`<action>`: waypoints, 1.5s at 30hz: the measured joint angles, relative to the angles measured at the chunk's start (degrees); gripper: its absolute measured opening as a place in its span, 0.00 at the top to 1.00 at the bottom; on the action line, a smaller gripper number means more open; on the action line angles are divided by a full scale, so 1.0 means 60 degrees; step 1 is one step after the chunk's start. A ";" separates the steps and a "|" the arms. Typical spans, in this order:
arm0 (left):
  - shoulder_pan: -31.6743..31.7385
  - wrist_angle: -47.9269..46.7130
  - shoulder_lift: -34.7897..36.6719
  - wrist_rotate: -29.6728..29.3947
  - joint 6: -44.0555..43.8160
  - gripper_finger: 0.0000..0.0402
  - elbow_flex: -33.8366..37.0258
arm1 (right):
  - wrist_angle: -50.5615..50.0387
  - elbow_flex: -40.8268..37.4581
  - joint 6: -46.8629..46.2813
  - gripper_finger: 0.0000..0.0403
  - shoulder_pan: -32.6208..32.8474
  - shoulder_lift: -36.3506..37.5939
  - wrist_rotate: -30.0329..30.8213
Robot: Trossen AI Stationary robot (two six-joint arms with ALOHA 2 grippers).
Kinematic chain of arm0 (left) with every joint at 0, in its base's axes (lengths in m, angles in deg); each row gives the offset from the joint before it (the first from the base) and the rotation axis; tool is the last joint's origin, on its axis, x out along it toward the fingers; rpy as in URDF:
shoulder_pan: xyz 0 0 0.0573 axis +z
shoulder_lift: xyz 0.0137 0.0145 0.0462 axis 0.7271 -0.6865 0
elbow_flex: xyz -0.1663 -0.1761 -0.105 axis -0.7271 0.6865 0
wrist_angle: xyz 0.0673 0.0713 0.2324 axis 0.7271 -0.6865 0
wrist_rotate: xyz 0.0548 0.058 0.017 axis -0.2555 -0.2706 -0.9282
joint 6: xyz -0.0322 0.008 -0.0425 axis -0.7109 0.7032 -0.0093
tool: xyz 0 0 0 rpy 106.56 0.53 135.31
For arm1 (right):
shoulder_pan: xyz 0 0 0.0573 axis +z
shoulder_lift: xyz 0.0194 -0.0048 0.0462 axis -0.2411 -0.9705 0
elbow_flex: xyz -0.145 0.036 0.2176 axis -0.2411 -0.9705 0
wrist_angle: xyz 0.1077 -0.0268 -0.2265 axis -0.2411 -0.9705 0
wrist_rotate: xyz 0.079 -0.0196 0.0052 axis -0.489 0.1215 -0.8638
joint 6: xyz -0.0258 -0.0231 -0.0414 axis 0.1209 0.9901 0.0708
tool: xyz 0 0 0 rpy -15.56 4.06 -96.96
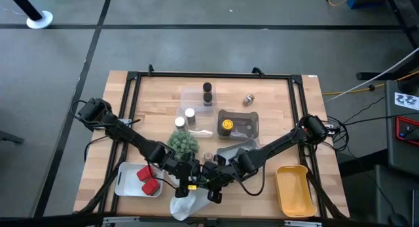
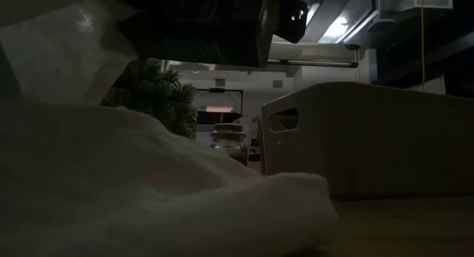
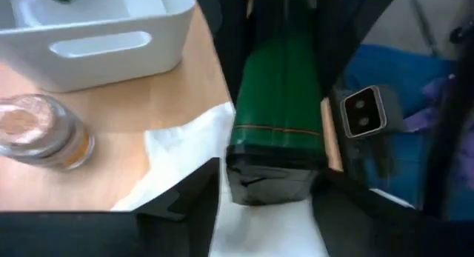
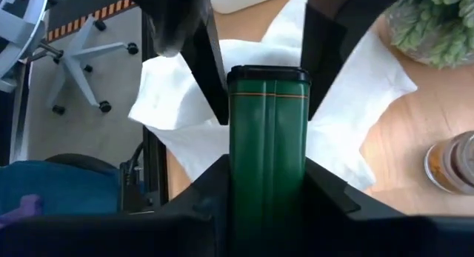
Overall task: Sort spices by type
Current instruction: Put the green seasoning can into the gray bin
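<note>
A green rectangular tin [image 4: 266, 146] with a black cap is held level between both grippers, above the white cloth at the table's near edge. My left gripper [image 3: 268, 201] is at the cap end; my right gripper [image 4: 268, 190] is on the green body. Only the right is shut on the tin; the left is opening. A clear jar of tan spice [image 3: 41, 131] stands on the wood beside the cloth. Red packets [image 1: 147, 181] lie in the white tray [image 1: 124, 181]. The yellow-capped jar [image 1: 226, 124] sits in the grey tray [image 1: 252, 125]. Dark brown jars [image 1: 207, 93] and white-capped jars [image 1: 184, 117] stand farther back. My left gripper is opening around the tin's black cap end [image 3: 268, 179], coming slanted down from the table's left, along the tin. My right gripper pinches the green body [image 4: 266, 161] between its fingers [image 4: 211, 187], slanted down from the right and along the tin. The tin is lifted clear above the cloth.
The green bushy plant [image 1: 183, 142] stands just behind the grippers. A pale tray [image 1: 236, 148] sits behind the right arm, and a yellow tray [image 1: 292, 188] lies at the near right. A small jar [image 1: 249, 99] stands far right of the dark jars. The cloth [image 2: 148, 190] fills the lower left of the low view.
</note>
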 joint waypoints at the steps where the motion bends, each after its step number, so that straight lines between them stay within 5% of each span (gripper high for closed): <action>1: -0.0011 -0.0010 0.0000 0.0097 0.0064 0.54 0.0000 | 0.0011 0.0000 -0.0012 0.72 -0.0003 0.0009 -0.0002; 9: -0.0064 -0.0628 0.0000 0.1381 0.0321 0.46 -0.0004 | -0.0155 0.0007 -0.0036 0.72 0.0069 0.0275 0.0007; 23: 0.0138 -0.0076 0.0015 0.1340 0.0609 0.46 -0.0004 | -0.0715 0.0007 -0.0061 0.72 0.0421 0.0926 0.0445; 45: 0.1244 0.3307 0.0393 0.0630 0.2495 0.46 -0.0004 | -0.2882 0.0015 -0.0259 0.71 0.2998 0.2526 0.6065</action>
